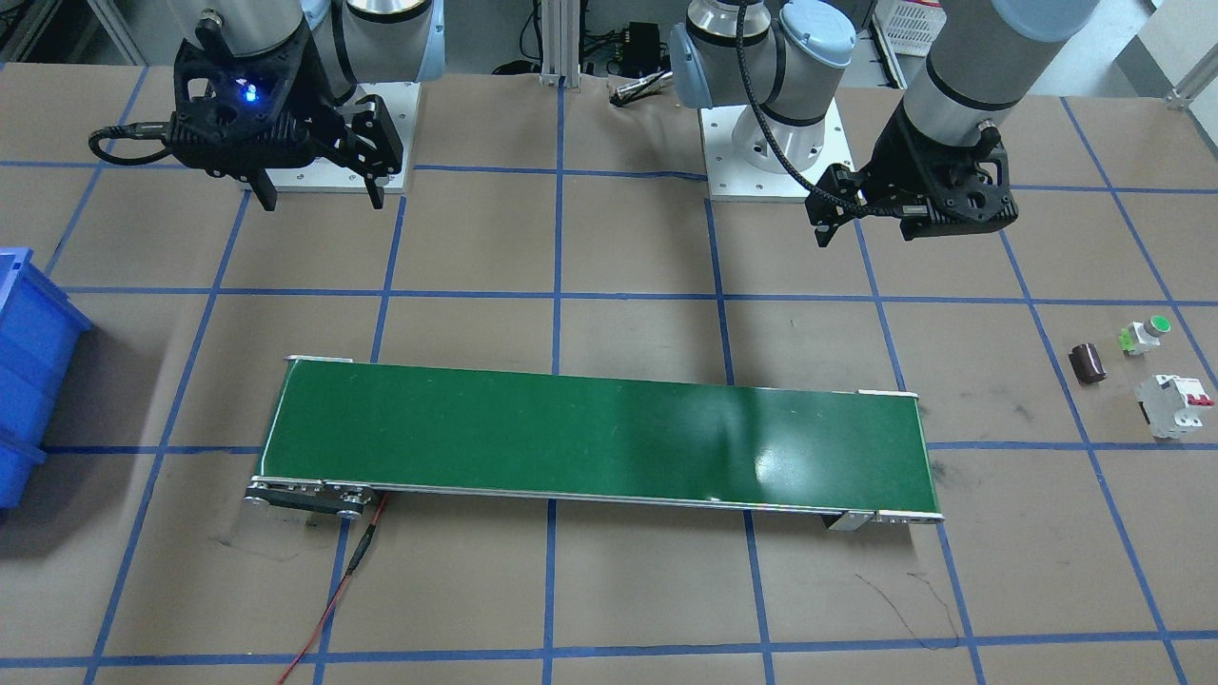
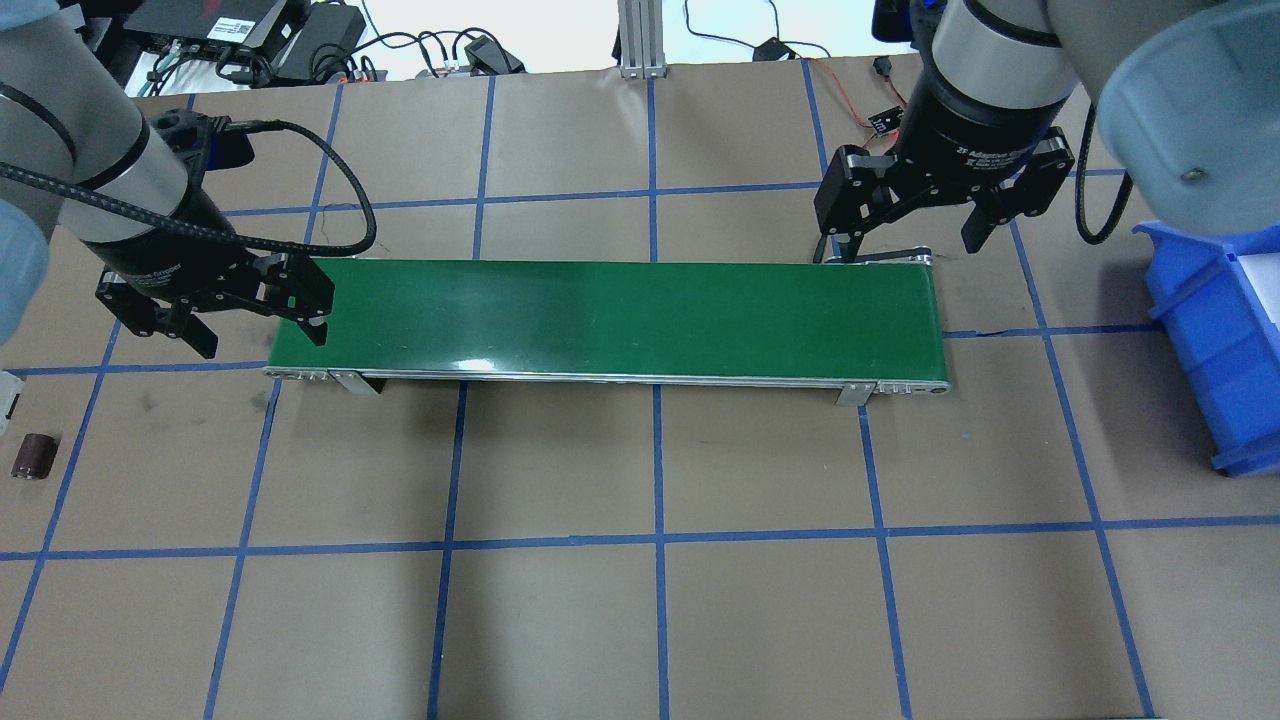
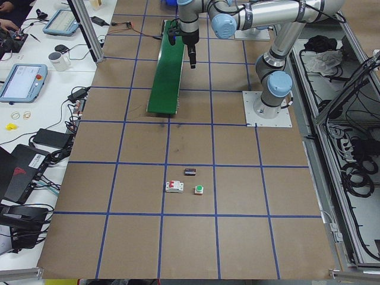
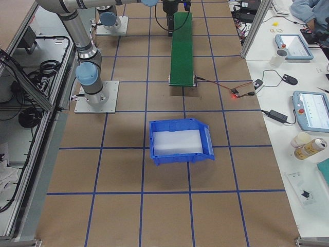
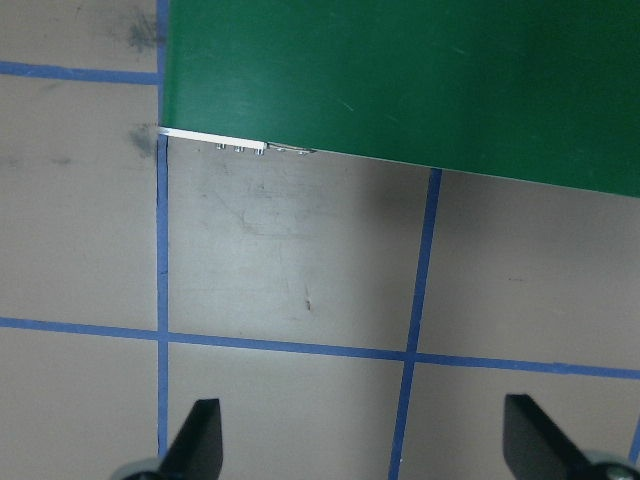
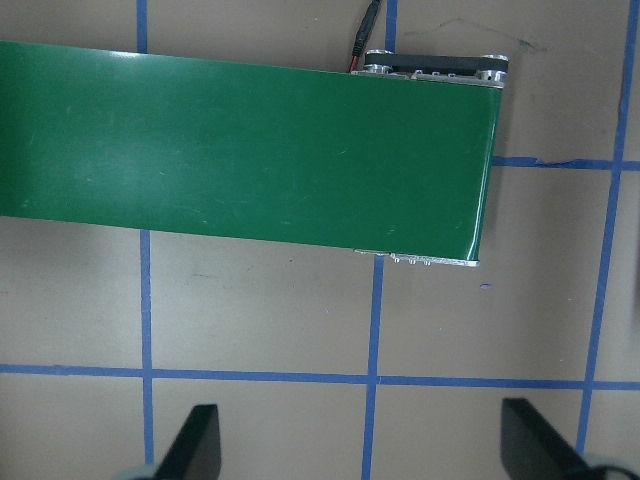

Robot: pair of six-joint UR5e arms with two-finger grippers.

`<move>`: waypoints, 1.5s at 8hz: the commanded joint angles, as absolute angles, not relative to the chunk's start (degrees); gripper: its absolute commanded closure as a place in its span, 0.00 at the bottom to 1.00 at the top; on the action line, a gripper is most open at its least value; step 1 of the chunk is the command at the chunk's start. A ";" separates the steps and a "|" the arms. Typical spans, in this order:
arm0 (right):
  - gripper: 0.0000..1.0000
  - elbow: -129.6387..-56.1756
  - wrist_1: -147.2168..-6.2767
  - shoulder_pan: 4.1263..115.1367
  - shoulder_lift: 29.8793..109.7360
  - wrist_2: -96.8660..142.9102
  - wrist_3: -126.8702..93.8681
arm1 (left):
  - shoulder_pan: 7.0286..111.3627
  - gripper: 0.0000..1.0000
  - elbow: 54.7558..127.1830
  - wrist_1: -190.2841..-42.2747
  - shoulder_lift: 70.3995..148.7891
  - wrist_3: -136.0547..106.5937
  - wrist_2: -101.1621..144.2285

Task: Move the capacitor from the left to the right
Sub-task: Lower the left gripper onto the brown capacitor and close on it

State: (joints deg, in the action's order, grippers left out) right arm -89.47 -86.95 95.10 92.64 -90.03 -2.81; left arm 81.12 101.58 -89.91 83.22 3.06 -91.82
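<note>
The capacitor (image 1: 1088, 363), a stubby dark brown cylinder, lies on its side on the brown table at the robot's far left. It also shows in the overhead view (image 2: 32, 456) and the exterior left view (image 3: 190, 172). My left gripper (image 2: 260, 338) is open and empty. It hovers by the left end of the green conveyor belt (image 2: 600, 310), well apart from the capacitor, and its wrist view shows both fingertips (image 5: 200, 425) over bare table. My right gripper (image 2: 908, 245) is open and empty above the belt's right end; its wrist view shows the belt (image 6: 240, 150).
A green-capped push button (image 1: 1147, 333) and a white circuit breaker with red switches (image 1: 1175, 404) sit next to the capacitor. A blue bin (image 2: 1215, 340) stands at the robot's right, beyond the belt's end. A red wire (image 1: 333, 590) runs from the conveyor's right end.
</note>
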 commanded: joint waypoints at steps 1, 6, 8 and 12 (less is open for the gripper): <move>0.00 -89.47 -86.92 95.10 92.64 -90.00 -2.81 | 80.69 0.00 101.60 -90.35 82.62 3.08 -92.28; 0.00 -89.47 -86.92 95.10 92.64 -90.18 -2.81 | 64.75 0.00 101.95 -89.74 88.65 16.12 -95.94; 0.00 -89.47 -86.92 95.10 92.64 -90.26 -2.81 | 52.52 0.00 102.22 -86.86 94.11 23.45 -96.06; 0.00 -89.56 -86.84 95.10 92.64 -90.26 -2.81 | 40.38 0.00 102.57 -78.51 101.05 24.51 -95.98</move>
State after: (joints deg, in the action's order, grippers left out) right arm -89.51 -86.88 95.10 92.64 -90.23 -2.81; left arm 46.79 102.51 -82.32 97.49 23.50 -96.02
